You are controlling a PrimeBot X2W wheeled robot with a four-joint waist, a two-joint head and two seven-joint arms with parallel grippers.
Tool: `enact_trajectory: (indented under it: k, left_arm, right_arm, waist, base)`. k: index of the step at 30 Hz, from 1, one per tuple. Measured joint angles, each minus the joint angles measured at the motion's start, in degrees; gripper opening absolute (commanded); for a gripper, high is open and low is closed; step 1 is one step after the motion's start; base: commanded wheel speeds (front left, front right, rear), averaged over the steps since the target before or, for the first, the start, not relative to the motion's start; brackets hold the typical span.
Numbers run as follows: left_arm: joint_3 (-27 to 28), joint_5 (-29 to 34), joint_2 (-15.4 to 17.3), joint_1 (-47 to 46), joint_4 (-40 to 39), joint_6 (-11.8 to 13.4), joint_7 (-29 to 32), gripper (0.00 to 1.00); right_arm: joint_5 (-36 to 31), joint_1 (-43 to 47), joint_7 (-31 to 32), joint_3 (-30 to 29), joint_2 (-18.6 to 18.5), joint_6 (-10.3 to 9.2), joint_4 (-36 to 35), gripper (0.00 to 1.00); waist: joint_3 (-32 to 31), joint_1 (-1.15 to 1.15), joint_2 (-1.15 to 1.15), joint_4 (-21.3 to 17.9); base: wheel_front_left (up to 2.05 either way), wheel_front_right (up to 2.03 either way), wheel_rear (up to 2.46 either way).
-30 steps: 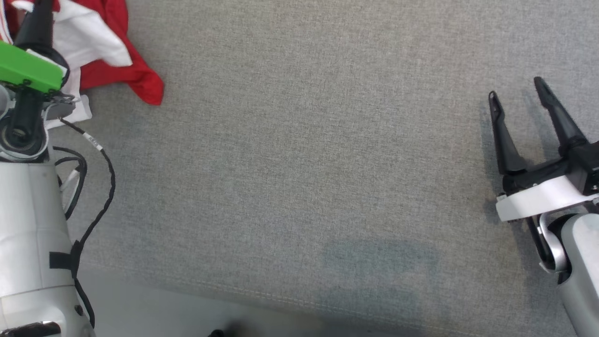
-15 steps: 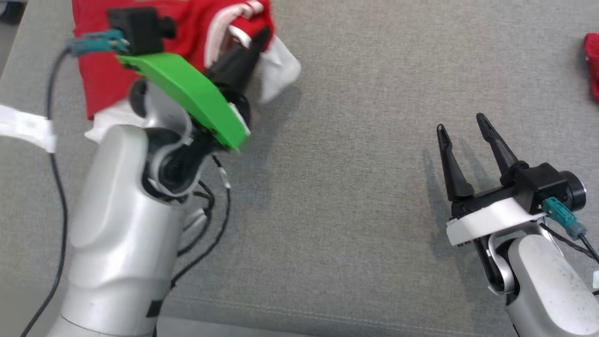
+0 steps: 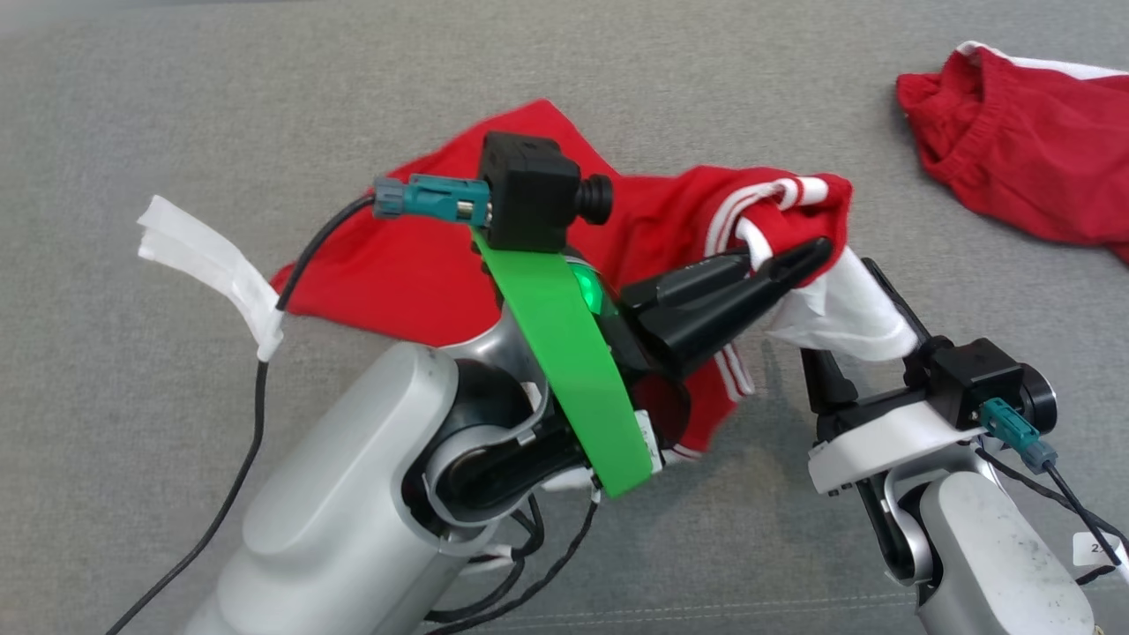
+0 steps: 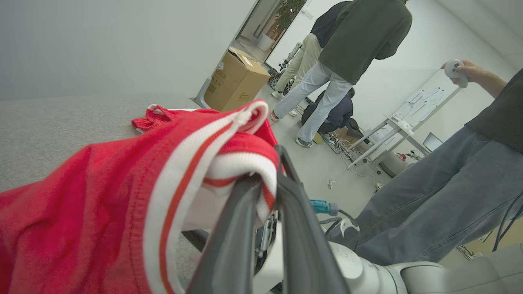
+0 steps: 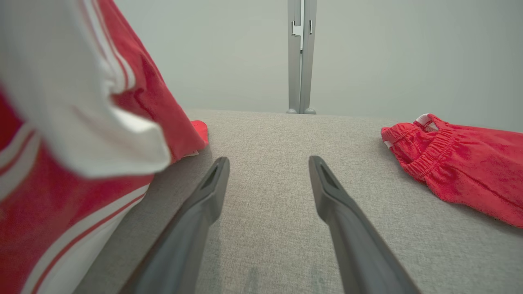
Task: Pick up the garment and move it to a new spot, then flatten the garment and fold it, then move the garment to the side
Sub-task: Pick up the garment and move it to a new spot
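Note:
The garment (image 3: 414, 265) is red with white stripes and a white flap. One end hangs lifted while the rest trails on the grey cloth surface (image 3: 176, 132). My left gripper (image 3: 794, 260) is shut on its striped edge, above the surface. The left wrist view has the striped hem bunched over the left gripper (image 4: 267, 175), with the garment (image 4: 102, 196) draping to the left. My right gripper (image 3: 847, 331) stands open just below the white flap, which covers part of its fingers. The right gripper (image 5: 267, 163) holds nothing, and the garment (image 5: 53, 196) hangs at its left.
A second red garment (image 3: 1014, 168) lies crumpled at the far right of the surface, also seen as red shorts (image 5: 457, 167) with an elastic waist. Beyond the surface, people (image 4: 347, 61) stand by a cardboard box (image 4: 237, 81). A taped cable (image 3: 203, 256) trails from my left arm.
The head camera has swung, so the whole picture shifted. My left gripper, still shut on the garment, has carried it from far left to right beside the open right gripper.

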Motion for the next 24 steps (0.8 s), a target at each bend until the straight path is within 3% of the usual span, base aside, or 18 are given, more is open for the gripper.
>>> enact_trajectory:
  k: [5,9,11,14,20,21,22,24]
  left_arm:
    - [-2.69,0.09,0.20,0.02,-0.96,0.90,-1.85,0.00]
    - [-1.89,0.38,0.33,1.33,3.65,5.05,-3.79,0.00]
    - [0.00,1.94,0.43,1.72,9.01,8.83,-6.15,0.00]
    - [0.94,4.54,0.51,1.10,13.74,12.00,-7.98,0.00]
    - [2.63,7.50,0.46,-3.24,20.95,13.54,-14.18,0.02]
    - [3.04,8.05,0.35,-3.70,22.35,13.54,-15.63,0.32]
    - [3.03,8.99,0.38,-4.25,23.86,13.54,-16.71,1.00]
    - [2.60,10.73,0.35,-4.51,27.44,13.54,-17.74,1.00]
  right_arm:
    - [0.00,0.89,-0.01,-0.10,0.82,0.04,0.07,1.00]
    - [0.00,1.49,-0.01,-0.03,1.51,0.10,0.03,1.00]
    - [0.00,2.13,-0.01,-0.10,1.54,0.11,-0.12,1.00]
    - [-0.01,2.14,-0.01,1.29,2.09,0.77,-0.57,1.00]
    - [-0.05,1.80,-0.01,5.46,4.42,2.66,-0.85,1.00]
    - [-0.05,1.80,-0.01,6.09,4.54,2.85,-0.57,1.00]
    - [-0.05,1.82,-0.01,6.81,4.60,3.20,-0.20,1.00]
    - [-0.05,1.83,-0.01,8.38,4.81,3.99,0.64,1.00]
  waist:
    - [-2.19,0.00,0.00,-3.43]
    - [-3.96,0.00,0.00,-5.65]
    - [-5.01,0.00,0.00,-7.06]
    - [-5.45,0.00,0.00,-8.37]
    - [-4.98,0.00,0.00,-11.36]
    - [-4.84,0.00,0.00,-11.93]
    - [-4.68,0.00,0.00,-12.54]
    - [-4.34,0.00,0.00,-13.78]
  base:
    - [0.00,0.00,0.00]
    - [0.00,0.00,0.00]
    - [0.00,0.00,0.00]
    - [0.00,0.00,0.00]
    - [0.00,0.00,0.00]
    - [0.00,0.00,0.00]
    - [0.00,0.00,0.00]
    - [0.00,0.00,0.00]
